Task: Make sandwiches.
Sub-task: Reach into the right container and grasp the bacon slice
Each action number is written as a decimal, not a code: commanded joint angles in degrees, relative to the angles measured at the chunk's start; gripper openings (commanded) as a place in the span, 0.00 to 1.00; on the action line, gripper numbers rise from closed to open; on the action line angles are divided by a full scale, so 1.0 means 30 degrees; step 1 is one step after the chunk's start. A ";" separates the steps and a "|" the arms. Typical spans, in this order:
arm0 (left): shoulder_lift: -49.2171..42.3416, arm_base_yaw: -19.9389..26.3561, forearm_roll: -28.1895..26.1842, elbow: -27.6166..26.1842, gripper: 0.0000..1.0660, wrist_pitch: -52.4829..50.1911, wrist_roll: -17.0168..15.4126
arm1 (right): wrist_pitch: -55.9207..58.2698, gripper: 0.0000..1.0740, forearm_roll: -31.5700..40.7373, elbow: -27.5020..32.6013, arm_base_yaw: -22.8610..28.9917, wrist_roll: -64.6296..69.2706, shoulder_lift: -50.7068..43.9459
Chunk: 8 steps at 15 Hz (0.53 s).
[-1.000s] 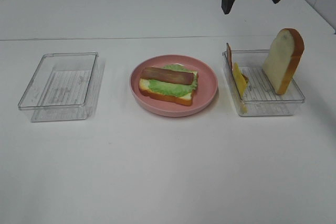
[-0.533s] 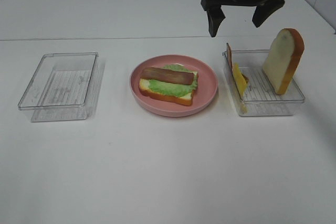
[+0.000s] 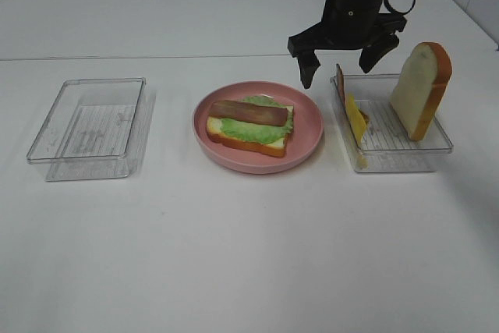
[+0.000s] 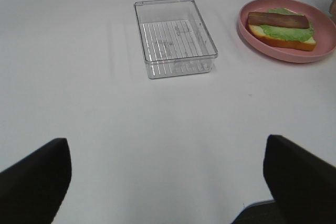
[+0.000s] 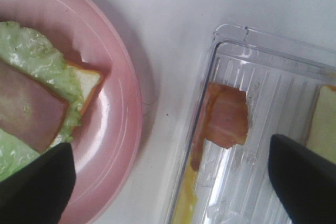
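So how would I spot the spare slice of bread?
Find the pink plate mid-table, then the clear tray to its right in the overhead view. The bread slice stands on edge in that tray's right end. It is tall, white and brown-crusted, unlike the thin cheese and bacon opposite.

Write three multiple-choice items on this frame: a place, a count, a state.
1. Where does the upright bread slice stand? A on the plate; B in the left tray; C in the right tray.
2. How many clear trays are there? A one; B two; C three.
3. How is the right claw? A open, empty; B shut on bacon; C shut on cheese.
Key: C, it leans inside the right tray; B, left tray and right tray flank the plate; A, its fingers stand apart, gripping nothing.
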 commanded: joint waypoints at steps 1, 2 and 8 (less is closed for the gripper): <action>-0.0325 0.0019 0.0076 0.0038 0.85 -0.0057 -0.0038 | -0.0497 0.90 -0.0439 -0.0134 -0.0057 -0.0325 0.0344; -0.0325 0.0019 0.0076 0.0038 0.85 -0.0057 -0.0038 | -0.0821 0.90 -0.0649 -0.0134 -0.0076 -0.0248 0.0516; -0.0325 0.0019 0.0076 0.0038 0.85 -0.0057 -0.0038 | -0.1146 0.83 -0.0688 -0.0134 -0.0076 -0.0306 0.1261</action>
